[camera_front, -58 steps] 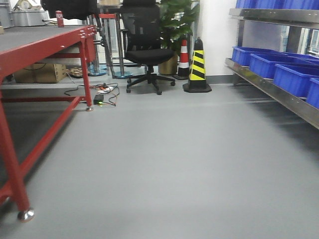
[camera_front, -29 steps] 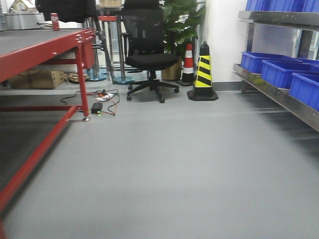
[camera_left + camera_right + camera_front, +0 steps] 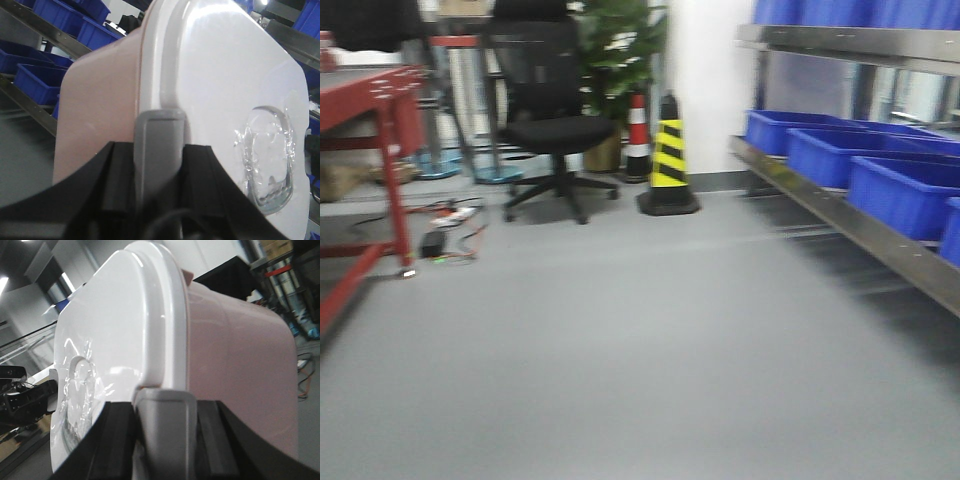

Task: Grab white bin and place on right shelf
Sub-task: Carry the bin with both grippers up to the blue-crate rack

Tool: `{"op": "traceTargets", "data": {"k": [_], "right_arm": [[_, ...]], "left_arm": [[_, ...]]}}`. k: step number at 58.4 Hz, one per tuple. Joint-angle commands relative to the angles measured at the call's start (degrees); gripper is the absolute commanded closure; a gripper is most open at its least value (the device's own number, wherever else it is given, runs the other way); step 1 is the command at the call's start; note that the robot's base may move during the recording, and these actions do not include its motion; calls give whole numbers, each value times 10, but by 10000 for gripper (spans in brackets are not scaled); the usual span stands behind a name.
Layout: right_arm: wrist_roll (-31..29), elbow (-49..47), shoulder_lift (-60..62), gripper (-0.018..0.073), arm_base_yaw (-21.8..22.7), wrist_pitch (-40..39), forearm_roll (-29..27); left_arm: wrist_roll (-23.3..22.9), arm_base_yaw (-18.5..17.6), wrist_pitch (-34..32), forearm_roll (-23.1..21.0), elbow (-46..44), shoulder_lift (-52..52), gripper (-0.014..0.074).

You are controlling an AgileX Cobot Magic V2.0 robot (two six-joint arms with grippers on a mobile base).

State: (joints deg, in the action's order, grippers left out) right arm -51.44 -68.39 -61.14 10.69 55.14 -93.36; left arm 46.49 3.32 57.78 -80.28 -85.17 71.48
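1. Exterior front-facing view (blurred).
   - Right shelf [image 3: 840,215]: stainless-steel rack. Its lower rail runs along the right of the room, with a second level above.
   - Blue bins [image 3: 900,190]: a row standing on the shelf's lower level, with more on its upper level.
   - Yellow-and-black cone [image 3: 668,155]: on the grey floor [image 3: 650,340], just off the shelf's far end.
   - Red-and-white cone [image 3: 637,135]: just beyond the striped cone, on the side away from the shelf.
   - Black office chair [image 3: 545,115] and potted plant [image 3: 620,50]: farther from the shelf again.
   - Red-framed tabletop [image 3: 375,90]: well apart from the shelf, across the open floor.

2. Left wrist-mounted view.
   - White bin [image 3: 100,115]: pale beige tub with a whiter lid [image 3: 215,75] and a clear handle inset [image 3: 267,160].
   - The bin fills the view. It is not on the shelf, whose rails and blue bins show behind its side.
   - Left tool [image 3: 159,155]: black fingers [image 3: 120,180] closed from both sides on a grey clasp [image 3: 157,130] at the lid's edge.

3. Right wrist-mounted view.
   - The same bin seen from its other end.
   - Right tool [image 3: 165,415]: black fingers [image 3: 120,440] clamped either side of a matching grey clasp on the lid rim.
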Motion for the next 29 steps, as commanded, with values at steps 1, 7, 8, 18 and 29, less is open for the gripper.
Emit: {"op": "traceTargets", "data": {"k": [1,7,8,18,29], "right_arm": [[-14,-21,17,501,-22,139,-53],[-14,-21,17,501,-22,139,-53],[-14,-21,17,501,-22,138,-53],[-14,-21,17,501,-22,138,-53],[-14,-21,17,501,-21,138,-53]], "left_arm": [[18,-27,184,-62,-19,-22,716],[18,-27,184,-62,-19,-22,716],[18,-27,184,-62,-19,-22,716],[18,-27,184,-62,-19,-22,716],[18,-27,184,-62,-19,-22,716]]}}
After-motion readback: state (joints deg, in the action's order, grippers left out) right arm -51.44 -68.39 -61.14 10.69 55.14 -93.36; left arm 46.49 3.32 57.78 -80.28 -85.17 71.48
